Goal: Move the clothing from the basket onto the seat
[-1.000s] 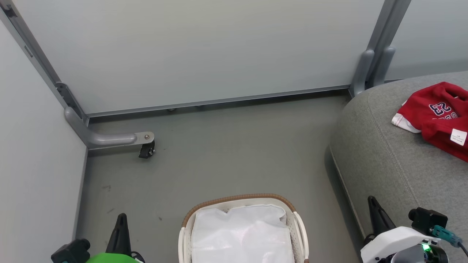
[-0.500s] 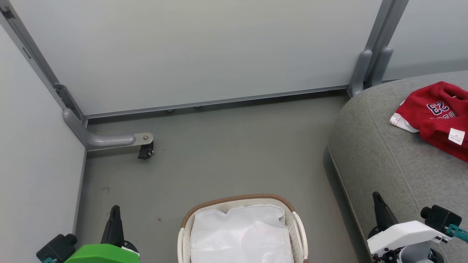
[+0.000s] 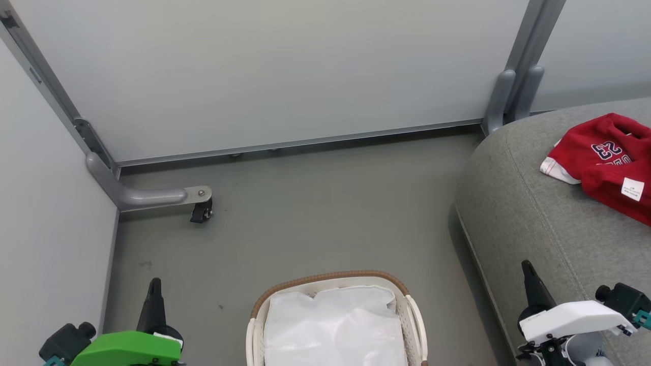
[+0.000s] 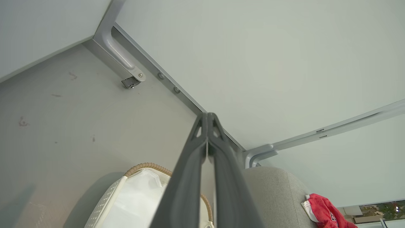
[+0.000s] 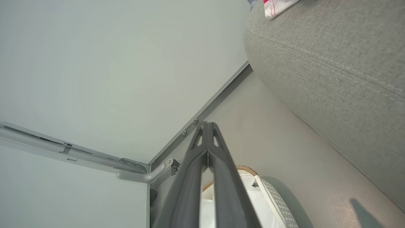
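Head view — clothing [image 3: 595,165] lies on seat [image 3: 529,218], well beyond right pincer [image 3: 527,268] — pressed together, seemingly empty.

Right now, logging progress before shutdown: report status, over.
Left gripper shut, empty; right gripper shut, empty. Clothing lies on seat; basket shows white liner, no red. Nothing in the way.

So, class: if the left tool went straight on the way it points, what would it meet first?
The left tool would probably meet the pale wall panel near its base rail; depth is unclear.
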Controlling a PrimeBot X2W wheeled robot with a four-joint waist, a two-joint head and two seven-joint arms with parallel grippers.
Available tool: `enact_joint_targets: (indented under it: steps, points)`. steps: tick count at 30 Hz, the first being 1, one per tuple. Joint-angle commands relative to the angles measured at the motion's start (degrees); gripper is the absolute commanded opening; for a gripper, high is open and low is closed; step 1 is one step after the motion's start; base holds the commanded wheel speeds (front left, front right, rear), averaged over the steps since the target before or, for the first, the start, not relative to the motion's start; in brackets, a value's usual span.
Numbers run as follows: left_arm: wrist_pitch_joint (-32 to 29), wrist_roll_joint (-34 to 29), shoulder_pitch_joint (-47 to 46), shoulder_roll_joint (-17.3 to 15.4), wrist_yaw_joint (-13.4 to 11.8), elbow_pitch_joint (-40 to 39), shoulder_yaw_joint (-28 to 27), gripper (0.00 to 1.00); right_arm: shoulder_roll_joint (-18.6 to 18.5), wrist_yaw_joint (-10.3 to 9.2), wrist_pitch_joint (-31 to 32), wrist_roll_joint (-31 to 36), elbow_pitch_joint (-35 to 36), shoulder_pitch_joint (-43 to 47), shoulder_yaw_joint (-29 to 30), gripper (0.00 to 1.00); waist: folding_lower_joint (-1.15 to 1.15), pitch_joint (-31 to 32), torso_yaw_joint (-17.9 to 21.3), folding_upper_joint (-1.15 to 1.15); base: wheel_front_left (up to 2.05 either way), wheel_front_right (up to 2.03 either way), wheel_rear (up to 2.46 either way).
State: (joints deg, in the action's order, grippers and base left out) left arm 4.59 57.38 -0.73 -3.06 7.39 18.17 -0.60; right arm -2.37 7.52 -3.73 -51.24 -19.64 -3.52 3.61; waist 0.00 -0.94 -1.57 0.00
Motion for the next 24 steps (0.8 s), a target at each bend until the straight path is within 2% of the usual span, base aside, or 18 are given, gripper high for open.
enact_joint_targets:
  steps: [1,24]
  points:
    - [-0.4,1.7,-1.8,-0.6,0.1,-0.9,-0.5,0.00,-0.4,-0.02,0.4,-1.9,1.0,-1.3,0.4,0.00,0.00,0.0,0.0,0.00,0.00,0.00,0.00]
    - [-4.1,14.3,-3.3,-0.6,0.1,-2.3,-2.2,0.00,-0.5,-0.03,4.2,-16.5,2.8,-2.1,1.3,0.00,0.00,0.2,0.5,0.00,0.00,0.00,0.00]
